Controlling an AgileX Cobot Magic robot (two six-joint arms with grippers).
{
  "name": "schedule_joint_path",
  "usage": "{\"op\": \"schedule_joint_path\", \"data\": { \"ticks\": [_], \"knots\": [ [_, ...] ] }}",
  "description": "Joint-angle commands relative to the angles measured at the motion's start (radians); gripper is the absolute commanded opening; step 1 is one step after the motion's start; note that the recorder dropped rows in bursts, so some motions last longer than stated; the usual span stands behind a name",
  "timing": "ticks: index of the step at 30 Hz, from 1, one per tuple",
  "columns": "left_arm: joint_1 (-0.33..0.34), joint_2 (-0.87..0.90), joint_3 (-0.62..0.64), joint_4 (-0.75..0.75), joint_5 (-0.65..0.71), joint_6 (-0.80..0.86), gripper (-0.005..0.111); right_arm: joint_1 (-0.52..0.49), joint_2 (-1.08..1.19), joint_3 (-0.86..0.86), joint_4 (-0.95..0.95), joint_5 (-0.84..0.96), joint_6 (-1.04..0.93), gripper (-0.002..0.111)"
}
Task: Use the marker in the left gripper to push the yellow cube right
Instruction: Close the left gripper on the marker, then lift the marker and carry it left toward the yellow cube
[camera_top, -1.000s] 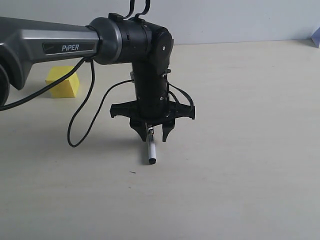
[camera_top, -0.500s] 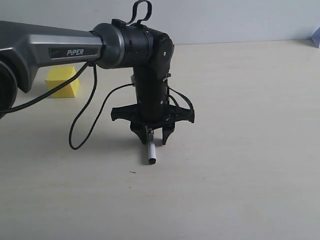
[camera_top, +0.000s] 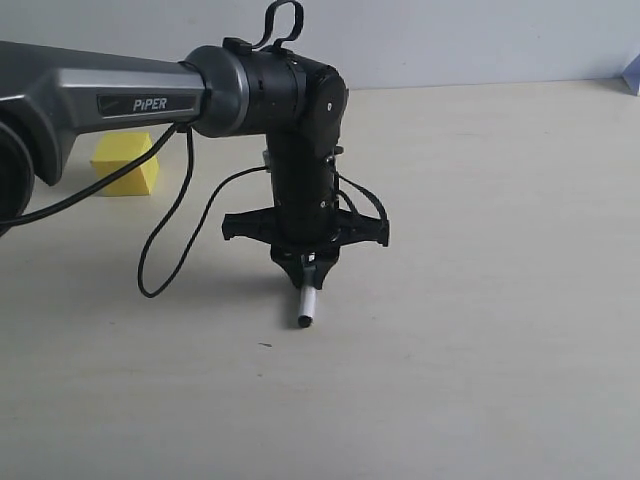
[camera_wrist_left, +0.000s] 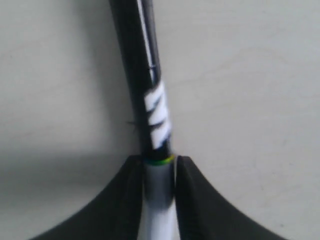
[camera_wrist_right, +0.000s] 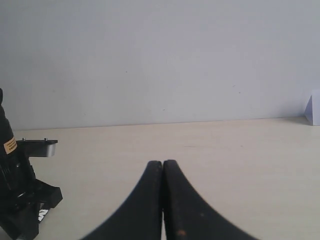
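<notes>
My left gripper (camera_top: 308, 281) points down at the table's middle, shut on the marker (camera_top: 306, 306). The white barrel sticks out below the fingers, and its black end is at or just above the tabletop. In the left wrist view the two black fingers (camera_wrist_left: 129, 200) squeeze the white barrel, and the marker (camera_wrist_left: 145, 90) runs on as a black cap with white lettering. The yellow cube (camera_top: 126, 163) sits far to the left and behind, partly hidden by the arm and well apart from the marker. My right gripper (camera_wrist_right: 163, 164) is shut on nothing and is out of the exterior view.
A black cable loop (camera_top: 160, 250) hangs from the left arm down towards the table. A small pale object (camera_top: 633, 74) sits at the far right edge by the back wall, and the right wrist view shows that pale object (camera_wrist_right: 312, 107) too. The left arm's black body (camera_wrist_right: 17, 200) stands at the left edge of the right wrist view, well away from my right gripper.
The left gripper's fingers stood apart around the marker and have now shut on its barrel. A second ago the arm shifted slightly; the cube has not moved.
</notes>
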Motion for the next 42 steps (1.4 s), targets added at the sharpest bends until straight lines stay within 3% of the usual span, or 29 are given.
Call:
{"op": "schedule_joint_path", "data": {
  "ticks": [1,10,13,16,19,24,31,34,37,39,42],
  "knots": [
    [-0.003,-0.009,-0.005,0.003,0.005,0.062,0.001,0.001,-0.005,0.005,0.0,-0.008,-0.002,0.0],
    [0.022,-0.054,-0.024,0.007,0.029,0.266,0.0,0.001,-0.005,0.005,0.0,-0.008,-0.002,0.0],
    [0.036,-0.098,-0.055,0.017,0.09,0.472,0.0,0.001,-0.005,0.005,0.0,-0.008,-0.002,0.0],
    [0.041,-0.153,-0.071,0.054,0.09,0.787,0.0,0.001,-0.005,0.005,0.0,-0.008,-0.002,0.0],
    [0.06,-0.213,-0.071,0.113,0.09,0.884,0.0,0.001,-0.005,0.005,0.0,-0.008,-0.002,0.0],
    [0.183,-0.296,-0.071,0.127,0.09,1.131,0.0,0.001,-0.005,0.005,0.0,-0.008,-0.002,0.0],
    [0.434,-0.341,-0.071,0.084,0.09,1.451,0.0,0.001,-0.005,0.005,0.0,-0.008,-0.002,0.0],
    [0.565,-0.341,-0.071,0.093,0.09,1.723,0.0,0.001,-0.005,0.005,0.0,-0.008,-0.002,0.0],
    [0.637,-0.325,-0.071,0.049,0.09,1.852,0.0,0.001,-0.005,0.005,0.0,-0.008,-0.002,0.0],
    [0.688,-0.286,-0.071,0.09,0.09,1.902,0.0,0.001,-0.005,0.005,0.0,-0.008,-0.002,0.0],
    [0.771,-0.19,-0.071,0.265,0.09,1.904,0.0,0.001,-0.005,0.005,0.0,-0.008,-0.002,0.0]
  ]
}}
